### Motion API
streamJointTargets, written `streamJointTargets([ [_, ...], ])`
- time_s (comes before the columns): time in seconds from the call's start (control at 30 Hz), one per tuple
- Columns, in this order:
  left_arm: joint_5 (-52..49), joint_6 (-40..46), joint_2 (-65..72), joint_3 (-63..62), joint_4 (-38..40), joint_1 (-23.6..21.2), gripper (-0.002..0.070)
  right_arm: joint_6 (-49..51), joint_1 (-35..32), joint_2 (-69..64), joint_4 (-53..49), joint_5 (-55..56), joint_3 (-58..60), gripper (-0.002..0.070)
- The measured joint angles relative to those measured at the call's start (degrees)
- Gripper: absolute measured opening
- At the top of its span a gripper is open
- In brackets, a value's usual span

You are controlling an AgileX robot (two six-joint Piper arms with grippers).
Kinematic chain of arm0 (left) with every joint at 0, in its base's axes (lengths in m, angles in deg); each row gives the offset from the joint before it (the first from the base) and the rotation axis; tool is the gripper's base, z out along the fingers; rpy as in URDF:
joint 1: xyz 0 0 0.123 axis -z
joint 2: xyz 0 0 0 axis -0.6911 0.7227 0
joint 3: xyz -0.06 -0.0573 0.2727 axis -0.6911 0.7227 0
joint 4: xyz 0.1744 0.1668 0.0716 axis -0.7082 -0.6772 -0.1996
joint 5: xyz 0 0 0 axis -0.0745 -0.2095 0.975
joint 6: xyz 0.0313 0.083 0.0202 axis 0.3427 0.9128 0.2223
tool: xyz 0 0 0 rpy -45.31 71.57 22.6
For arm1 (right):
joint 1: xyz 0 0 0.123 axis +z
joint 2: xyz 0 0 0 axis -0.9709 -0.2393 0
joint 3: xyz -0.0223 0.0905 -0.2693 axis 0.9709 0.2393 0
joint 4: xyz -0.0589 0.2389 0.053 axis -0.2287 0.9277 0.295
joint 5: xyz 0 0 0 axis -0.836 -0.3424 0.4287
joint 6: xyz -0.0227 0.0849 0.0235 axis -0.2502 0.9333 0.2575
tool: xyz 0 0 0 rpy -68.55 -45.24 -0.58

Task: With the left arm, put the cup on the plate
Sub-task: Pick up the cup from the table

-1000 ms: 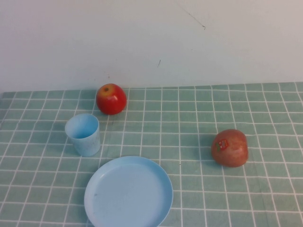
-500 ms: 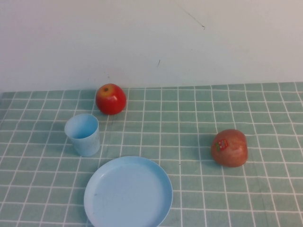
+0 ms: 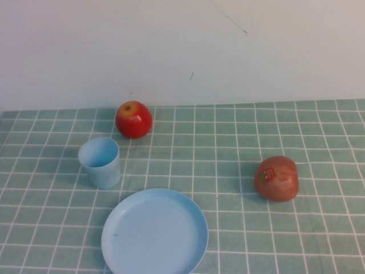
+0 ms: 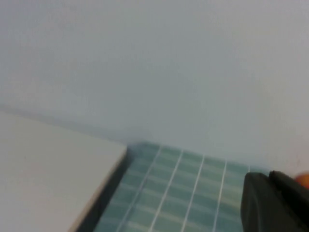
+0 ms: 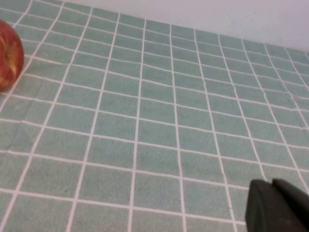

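The light blue cup (image 3: 100, 162) stands upright on the green checked cloth, left of centre. The light blue plate (image 3: 154, 233) lies flat just in front and to the right of it, close to the cup but apart from it. Neither arm shows in the high view. My left gripper (image 4: 269, 178) shows only in the left wrist view as black fingertips pressed together and empty, high up and well short of the wall. My right gripper (image 5: 272, 183) is shut and empty over bare cloth on the right side.
A shiny red apple (image 3: 134, 119) sits behind the cup near the wall. A duller red apple with a sticker (image 3: 276, 178) sits at the right and shows in the right wrist view (image 5: 8, 55). A pale surface (image 4: 43, 169) borders the cloth's left edge.
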Motion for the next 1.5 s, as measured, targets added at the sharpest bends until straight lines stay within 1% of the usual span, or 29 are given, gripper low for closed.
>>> streamJointTargets([
  [0.07,-2.64,9.28,4.56,0.00,8.38,0.00,0.0000,0.00,0.00,0.00,0.00,0.00,0.00,-0.0002],
  [0.2,-9.09,34.02,16.09,-1.62,30.41,0.00,0.0000,0.00,0.00,0.00,0.00,0.00,0.00,-0.0002],
  [0.23,-10.10,38.46,18.90,-2.43,34.49,0.00,0.0000,0.00,0.00,0.00,0.00,0.00,0.00,-0.0002],
  [0.33,-11.65,44.71,26.16,-5.95,41.07,0.00,0.0000,0.00,0.00,0.00,0.00,0.00,0.00,-0.0002],
  [0.43,-14.13,46.08,32.84,-11.21,43.42,0.00,0.0007,0.00,0.00,0.00,0.00,0.00,0.00,-0.0002],
  [0.5,-15.67,46.17,37.39,-15.35,44.94,0.00,0.0043,0.00,0.00,0.00,0.00,0.00,0.00,-0.0002],
  [0.57,-17.29,46.21,41.13,-18.79,45.89,0.00,0.0116,0.00,0.00,0.00,0.00,0.00,0.00,-0.0002],
  [0.7,-21.61,46.21,48.59,-26.02,48.21,0.00,0.0323,0.00,0.00,0.00,0.00,0.00,0.00,-0.0002],
  [0.77,-24.92,45.97,53.02,-30.25,48.76,0.00,0.0372,0.00,0.00,0.00,0.00,0.00,0.00,-0.0002],
  [0.9,-27.77,45.84,61.61,-37.44,48.76,0.00,0.0388,0.00,0.09,0.00,0.00,0.00,0.00,-0.0002],
  [1.1,-28.42,45.95,72.69,-45.78,48.76,0.00,0.0388,0.00,1.39,0.00,0.00,0.00,0.00,-0.0002],
  [1.17,-29.10,45.82,76.18,-47.56,48.39,0.00,0.0375,0.00,1.44,0.00,0.00,0.00,0.00,-0.0002],
  [1.27,-28.70,44.14,80.60,-48.83,43.95,1.05,0.0332,0.00,1.44,0.00,0.00,0.00,0.00,-0.0002],
  [1.37,-27.58,42.21,83.87,-49.81,39.25,2.79,0.0311,0.00,1.44,0.00,0.00,0.00,0.00,-0.0002],
  [1.5,-25.97,41.25,87.26,-51.20,37.10,5.05,0.0298,0.00,1.44,0.00,0.00,0.00,0.00,-0.0002],
])
